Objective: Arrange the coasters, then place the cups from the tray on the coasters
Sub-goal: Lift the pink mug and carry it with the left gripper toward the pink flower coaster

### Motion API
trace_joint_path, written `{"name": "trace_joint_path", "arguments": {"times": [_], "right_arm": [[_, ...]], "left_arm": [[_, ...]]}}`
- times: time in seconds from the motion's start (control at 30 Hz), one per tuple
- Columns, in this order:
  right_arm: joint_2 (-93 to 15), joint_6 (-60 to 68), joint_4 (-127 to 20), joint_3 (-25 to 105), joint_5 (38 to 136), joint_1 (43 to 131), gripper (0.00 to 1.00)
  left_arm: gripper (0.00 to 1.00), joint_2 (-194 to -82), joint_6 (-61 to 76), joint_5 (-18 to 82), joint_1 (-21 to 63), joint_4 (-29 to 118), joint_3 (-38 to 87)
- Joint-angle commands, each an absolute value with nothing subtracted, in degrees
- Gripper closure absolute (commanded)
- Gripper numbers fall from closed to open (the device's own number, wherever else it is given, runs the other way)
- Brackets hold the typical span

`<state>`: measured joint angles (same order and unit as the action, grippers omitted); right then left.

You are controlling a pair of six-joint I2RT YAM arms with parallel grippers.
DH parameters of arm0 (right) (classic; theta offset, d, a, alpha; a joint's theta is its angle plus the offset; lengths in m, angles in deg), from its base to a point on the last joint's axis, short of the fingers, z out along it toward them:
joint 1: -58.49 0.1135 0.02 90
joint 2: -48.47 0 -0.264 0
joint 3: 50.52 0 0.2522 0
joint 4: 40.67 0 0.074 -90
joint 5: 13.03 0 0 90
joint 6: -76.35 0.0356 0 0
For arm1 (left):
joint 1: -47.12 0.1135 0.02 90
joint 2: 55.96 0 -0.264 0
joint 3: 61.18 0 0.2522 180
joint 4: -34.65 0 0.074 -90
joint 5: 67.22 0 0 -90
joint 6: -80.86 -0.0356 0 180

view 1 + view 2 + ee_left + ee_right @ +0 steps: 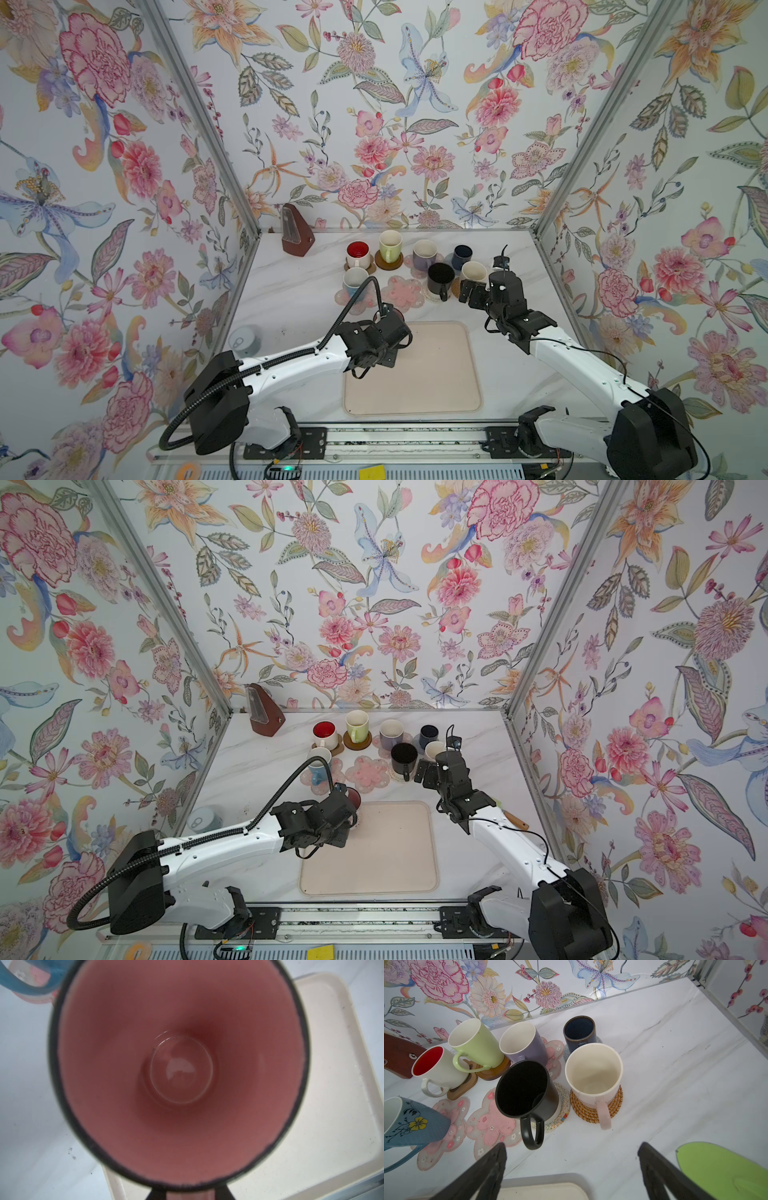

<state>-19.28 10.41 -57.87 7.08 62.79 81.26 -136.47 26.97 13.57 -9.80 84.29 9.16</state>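
Your left claw (190,1194) is clenching the pink mug (180,1068), pinching it by its handle. In both top views that mug is sitting at the far left corner of the tray (436,374), partly over the worktop (291,299). You cannot tell whether it is resting or lifted.

Your right claw (572,1147) is hanging released, jaws wide apart, just in front of the cream mug (593,1072), which is standing on the tan woven coaster (616,1103).

Beside it the black mug (523,1088) is occupying the white woven coaster (560,1113), whose coloured edge marks are too small to read.

The blue mug (415,1124) is showing a printed yellow flower and is standing on a pink flower coaster (440,1151). A second pink flower coaster (492,1126) is lying uncovered between the blue and black mugs.
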Motion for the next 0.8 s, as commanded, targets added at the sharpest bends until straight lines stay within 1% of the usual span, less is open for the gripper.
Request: {"name": "trace_joint_path", "arguments": {"times": [0.0,0.2,0.43,0.77], "right_arm": [[-17.91,10.39,-58.99,6.06,61.68,80.82,0.01],[-17.14,10.41,-59.00,5.37,61.60,80.52,0.01],[-15.78,10.37,-59.14,4.29,61.52,79.68,0.01],[-13.95,10.32,-59.48,2.89,61.93,78.36,0.01]], "left_arm": [[1.00,-135.35,22.30,10.35,-7.17,79.83,13.92],[1.00,-139.66,17.21,10.98,-2.70,77.40,19.60],[1.00,-148.22,12.61,12.67,1.25,75.83,26.50],[1.00,-156.06,10.06,13.85,4.07,74.28,32.88]]}}
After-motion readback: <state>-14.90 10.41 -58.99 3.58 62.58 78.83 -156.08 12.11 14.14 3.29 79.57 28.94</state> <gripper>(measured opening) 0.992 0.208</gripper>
